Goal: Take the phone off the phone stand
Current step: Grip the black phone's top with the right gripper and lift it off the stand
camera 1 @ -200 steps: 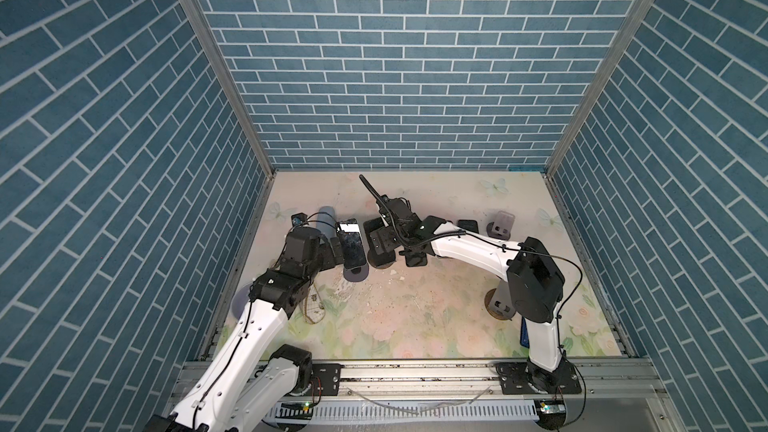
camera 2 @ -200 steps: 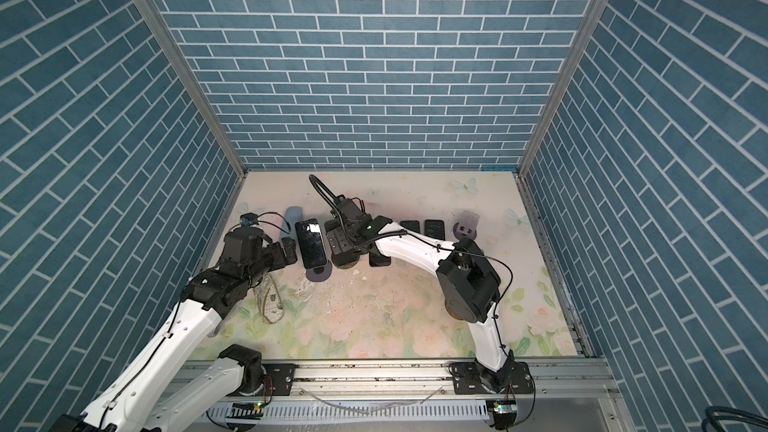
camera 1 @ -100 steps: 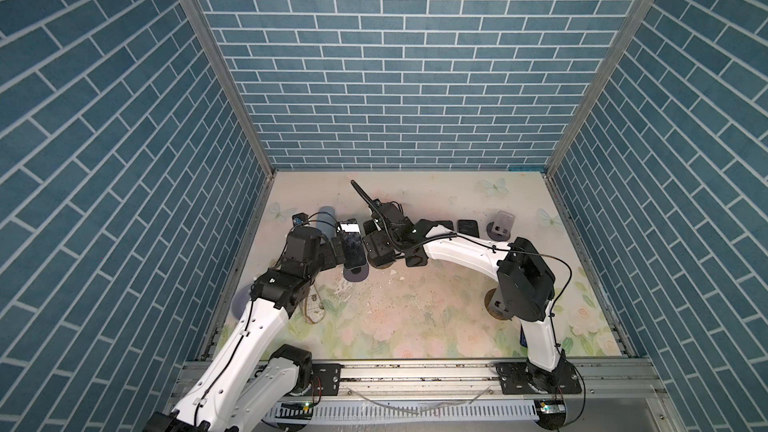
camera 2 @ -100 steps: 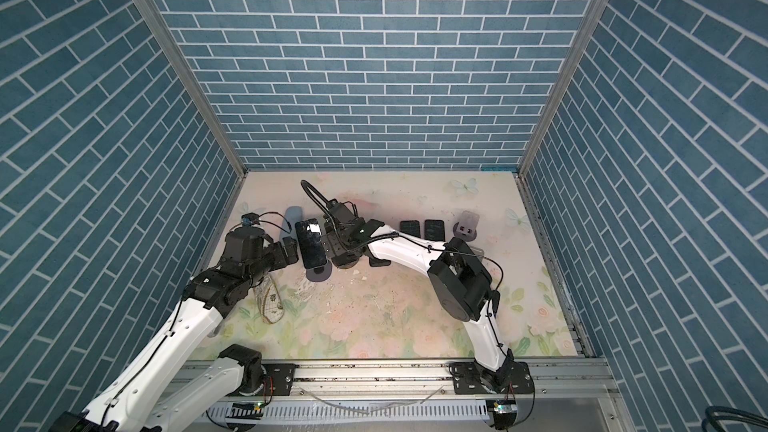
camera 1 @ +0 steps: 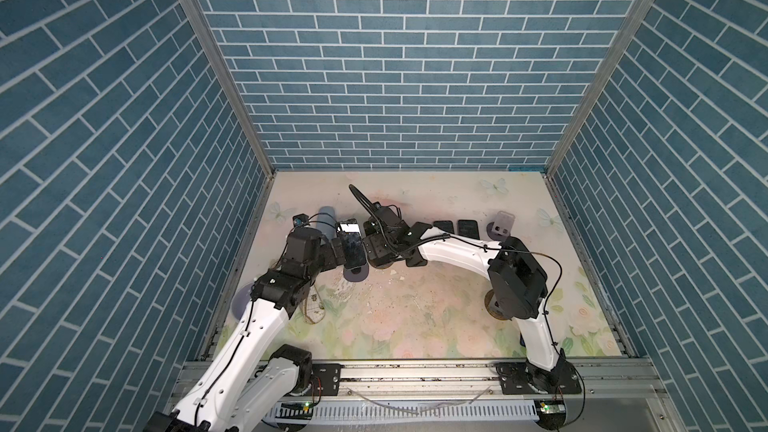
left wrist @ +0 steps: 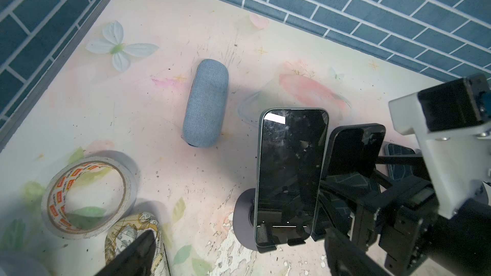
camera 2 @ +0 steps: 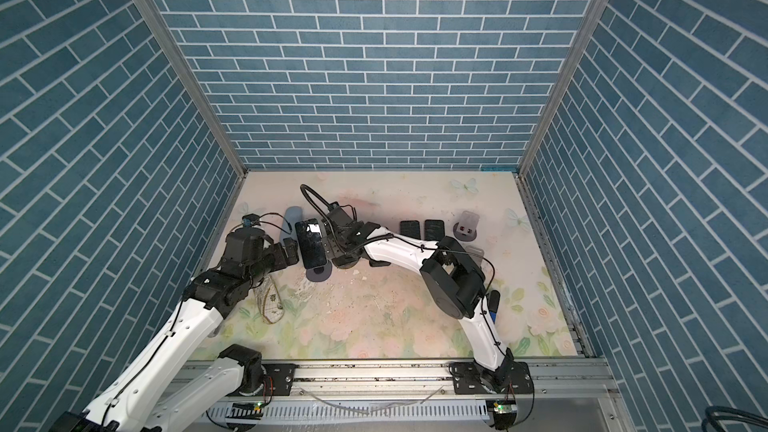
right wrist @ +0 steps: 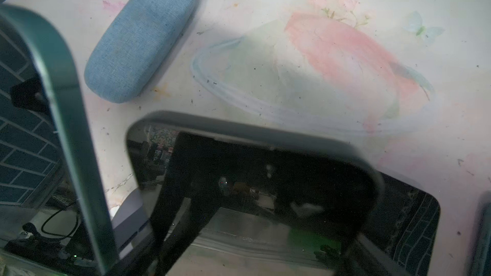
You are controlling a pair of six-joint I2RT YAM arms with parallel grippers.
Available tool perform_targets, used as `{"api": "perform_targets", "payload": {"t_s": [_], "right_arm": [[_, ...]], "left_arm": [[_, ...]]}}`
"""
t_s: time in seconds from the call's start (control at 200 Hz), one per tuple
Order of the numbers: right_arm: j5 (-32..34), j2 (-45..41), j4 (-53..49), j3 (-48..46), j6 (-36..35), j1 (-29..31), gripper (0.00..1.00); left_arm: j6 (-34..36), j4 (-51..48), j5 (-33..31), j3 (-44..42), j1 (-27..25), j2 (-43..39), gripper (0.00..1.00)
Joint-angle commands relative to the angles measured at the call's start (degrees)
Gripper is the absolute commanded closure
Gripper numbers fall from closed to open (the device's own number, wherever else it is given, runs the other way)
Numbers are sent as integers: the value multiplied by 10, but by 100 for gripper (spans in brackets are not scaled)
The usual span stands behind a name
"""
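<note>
A dark phone (left wrist: 289, 179) with a green rim leans upright on a grey round phone stand (left wrist: 243, 221), seen in both top views (camera 1: 353, 248) (camera 2: 311, 248). My left gripper (left wrist: 239, 258) is open just in front of this stand, its fingers higher than the base without touching. A second dark phone (left wrist: 356, 152) (right wrist: 265, 181) leans on a black stand (camera 1: 380, 263) right beside it. My right gripper (right wrist: 260, 234) (camera 1: 376, 247) has this second phone between its fingers. Whether the pads press on it I cannot tell.
A blue-grey fabric case (left wrist: 206, 107) lies behind the stands. A tape roll (left wrist: 87, 195) and a patterned case (left wrist: 135, 237) lie by my left arm. Two phones (camera 1: 444, 227) (camera 1: 468, 227) lie flat farther right, next to another stand (camera 1: 503, 226).
My right arm has come down a little at the second phone, and its jaws have narrowed a little. The left arm has stayed still and open.
</note>
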Motion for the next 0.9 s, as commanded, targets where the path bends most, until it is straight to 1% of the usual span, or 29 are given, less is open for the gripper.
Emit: {"api": "perform_targets", "payload": {"t_s": [0.0,0.105,0.23,0.335,0.595,0.895], "right_arm": [[27,9,1,19,20,5,9],[31,9,0,16,23,6,14],[30,10,-3,14,21,7,26],[28,8,-5,12,21,7,32],[13,-20,-4,2,19,7,38],[9,-64,18,-23,5,5,39]], "left_arm": [[-2,8,-1,-8,4,-6,0],[1,10,-2,-6,4,-5,0],[0,12,-4,-4,4,0,0],[-2,16,-2,-6,4,4,0],[-6,25,6,-7,4,12,0],[-4,22,8,0,4,14,0]]}}
